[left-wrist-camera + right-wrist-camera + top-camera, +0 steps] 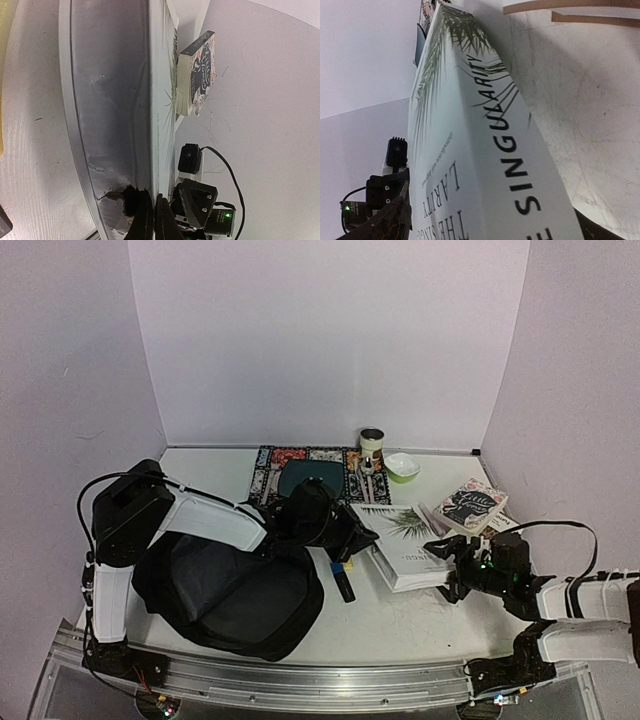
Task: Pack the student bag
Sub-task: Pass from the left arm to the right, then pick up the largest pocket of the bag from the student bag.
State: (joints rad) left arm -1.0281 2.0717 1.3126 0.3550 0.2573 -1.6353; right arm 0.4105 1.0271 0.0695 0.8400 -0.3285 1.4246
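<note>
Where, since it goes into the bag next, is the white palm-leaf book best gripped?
Probably the lettered spine, pinched across the book's thickness, coming in low from the right. The white book lies flat on the table, so only its edges can be spanned, and the spine faces the right gripper.

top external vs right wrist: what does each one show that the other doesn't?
Top external only: the student bag, the can, the green bowl and the small dark-covered book. Right wrist only: the lettering on the white book, close enough to read SINGULARITY. Both: the white book itself, with its palm-leaf print.
</note>
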